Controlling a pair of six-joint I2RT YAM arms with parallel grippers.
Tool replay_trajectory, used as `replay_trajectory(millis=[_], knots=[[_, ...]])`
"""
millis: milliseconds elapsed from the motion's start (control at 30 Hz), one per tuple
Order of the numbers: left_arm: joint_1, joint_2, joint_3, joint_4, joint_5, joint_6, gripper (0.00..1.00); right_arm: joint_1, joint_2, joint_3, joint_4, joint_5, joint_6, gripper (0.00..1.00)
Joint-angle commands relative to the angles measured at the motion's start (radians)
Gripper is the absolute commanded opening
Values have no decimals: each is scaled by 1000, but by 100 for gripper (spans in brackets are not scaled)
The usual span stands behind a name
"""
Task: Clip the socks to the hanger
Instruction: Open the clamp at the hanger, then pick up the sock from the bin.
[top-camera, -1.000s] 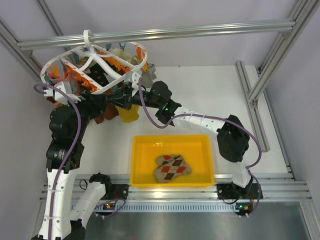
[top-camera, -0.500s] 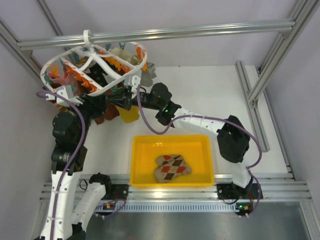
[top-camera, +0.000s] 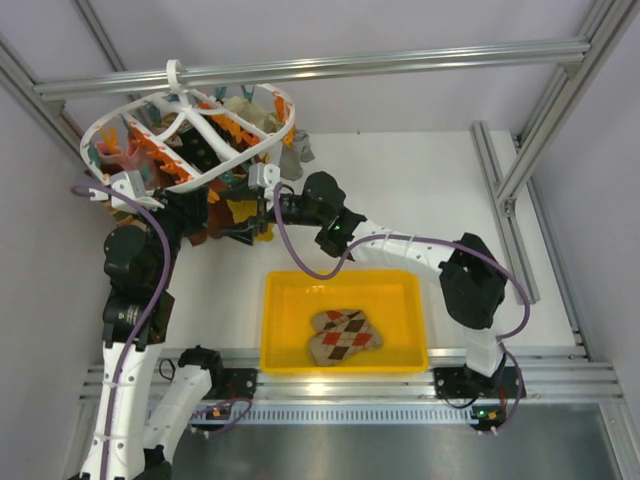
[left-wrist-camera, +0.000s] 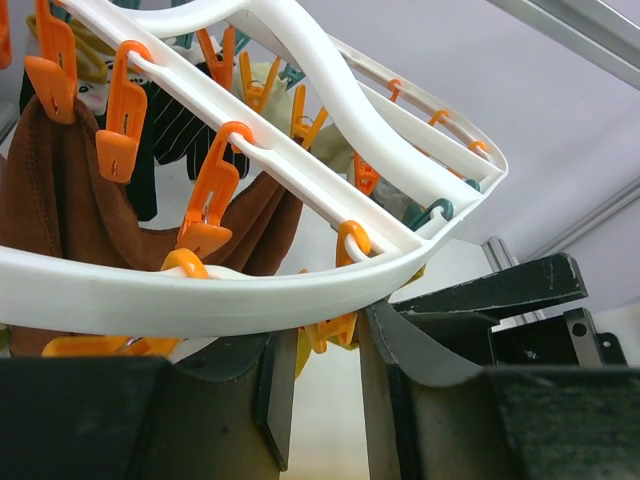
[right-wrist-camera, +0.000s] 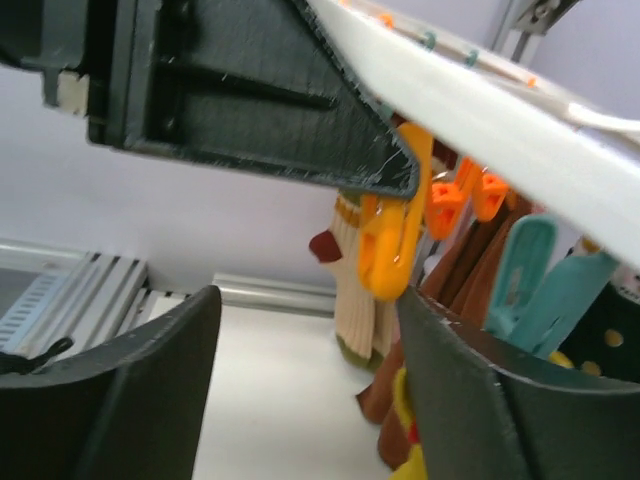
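The large round white plastic drying hanger (top-camera: 190, 122) hung from the metal top rail (top-camera: 400, 60), far left. A tan argyle fabric sock (top-camera: 345, 335) lay in the yellow plastic bin (top-camera: 345, 277). The right gripper (right-wrist-camera: 305, 310) gaped wide in front of an orange clip (right-wrist-camera: 390, 245), not touching it. The left gripper (left-wrist-camera: 322, 330) had its fingers either side of the same orange clip (left-wrist-camera: 330, 328); whether it pinched that clip could not be told.

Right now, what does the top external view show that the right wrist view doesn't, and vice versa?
Only top external: the yellow plastic bin holding a tan argyle sock, and the round white plastic hanger as a whole, its top hook over the metal rail. Only right wrist: close up, one orange plastic clip hanging ahead of the open right end effector, with a teal clip beside it. Both: the hanger's white frame and orange clips.
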Motion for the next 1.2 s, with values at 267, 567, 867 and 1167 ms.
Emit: replay_trajectory(millis=[267, 567, 867, 1167], knots=[[11, 20, 10, 133, -20, 19, 0, -88, -230, -111, -399, -251, -54, 85], [11, 17, 13, 132, -11, 17, 0, -126, -367, -303, -1253, -180, -699, 77], [11, 9, 13, 120, -9, 17, 0, -35, -407, -458, -1296, -108, -753, 66], [11, 9, 16, 116, -17, 17, 0, 119, -370, -531, -1253, -53, -851, 63]])
